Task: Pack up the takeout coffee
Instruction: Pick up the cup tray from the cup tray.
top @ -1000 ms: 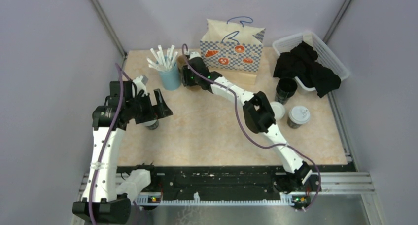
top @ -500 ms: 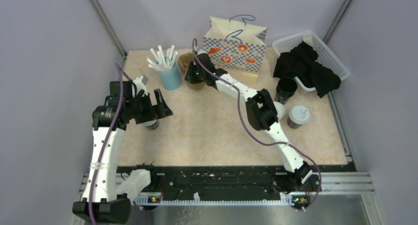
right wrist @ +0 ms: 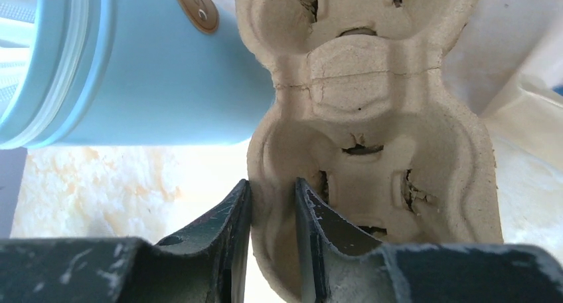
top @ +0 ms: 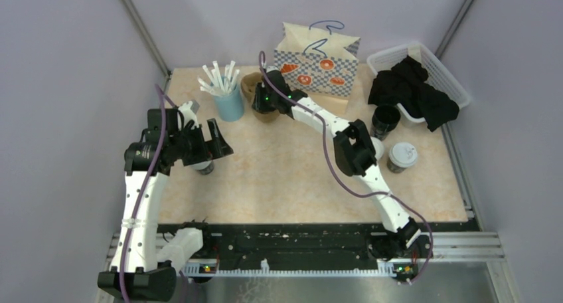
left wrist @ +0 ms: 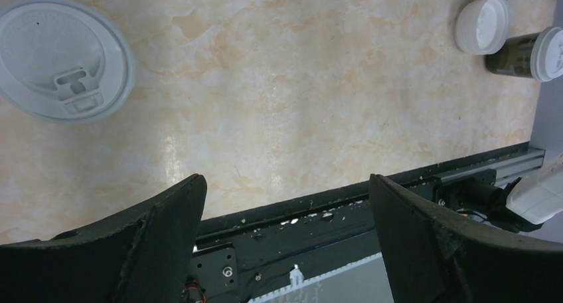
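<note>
We see the left fingers (left wrist: pixel 159 243) spread wide above the left part of the desk (top: pixel 285 177), with nothing between them. One lidded black cup (top: pixel 207 168) stands upright just below and beside them, and the left wrist view looks down at a slant on its white sip lid (left wrist: pixel 63 60). The right arm reaches across to the far side of the desk, where the right fingers (right wrist: pixel 222 230) stand narrow and pinch the near rim of the brown pulp carrier (right wrist: pixel 372 150), one finger outside the wall and one inside a pocket. The pockets that show hold no cup. The carrier sits just beside the light-blue cup (right wrist: pixel 146 70) of white straws (top: pixel 219 77), and from the wrist view the two seem to touch. Right of the carrier stands the checked paper bag (top: pixel 315 67). The rest of the takeout coffee is on the right side of the desk, well apart from the carrier. There an open cup (top: pixel 385 120) with no lid stands near the white basket (top: pixel 441 67) holding a black cloth (top: pixel 411 90). A second lidded cup (top: pixel 402 155) stands nearer to us, and a stack of loose lids (top: pixel 377 147), partly hidden by the right arm, lies just beside it.
</note>
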Robot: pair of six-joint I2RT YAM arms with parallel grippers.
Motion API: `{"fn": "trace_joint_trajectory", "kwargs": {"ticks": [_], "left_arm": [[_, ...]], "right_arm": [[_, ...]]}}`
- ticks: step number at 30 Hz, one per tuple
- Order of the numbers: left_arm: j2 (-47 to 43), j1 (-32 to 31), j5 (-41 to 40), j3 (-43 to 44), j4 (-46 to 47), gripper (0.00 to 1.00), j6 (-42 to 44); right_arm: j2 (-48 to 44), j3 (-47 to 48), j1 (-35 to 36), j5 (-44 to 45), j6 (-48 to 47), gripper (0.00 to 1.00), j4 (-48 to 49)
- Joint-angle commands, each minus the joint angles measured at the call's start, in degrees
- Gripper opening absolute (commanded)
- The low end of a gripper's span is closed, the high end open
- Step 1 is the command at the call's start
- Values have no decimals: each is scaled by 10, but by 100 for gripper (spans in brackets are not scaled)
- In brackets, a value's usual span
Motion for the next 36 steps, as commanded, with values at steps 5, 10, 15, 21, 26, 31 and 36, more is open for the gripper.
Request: {"fn": "trace_joint_trajectory", "kwargs": {"ticks": [5,10,15,21,26,31,36], "left_arm": [[-3,-2,20,4,44,99,-6],[-4,-1,25,2,55,99,-14],[-11,-2,26,-4,61,99,-21],[-15,-1,25,5,67,99,-35],[-12,-1,53,20,91,99,-54],[14,-1,165,21,197,97,-123],[74,-34,217,18,391,95,-215]], "right_arm": [[-95,9,32,107,-25,0,-126],[-105,-16,51,160,-35,0,-160],[-122,3,50,150,-81,0,-145],[-180,-19,51,143,-110,0,-109],[-224,14,51,142,-93,0,-171],[-329,27,50,100,-122,0,-248],[-481,-18,44,119,-203,0,-304]]}}
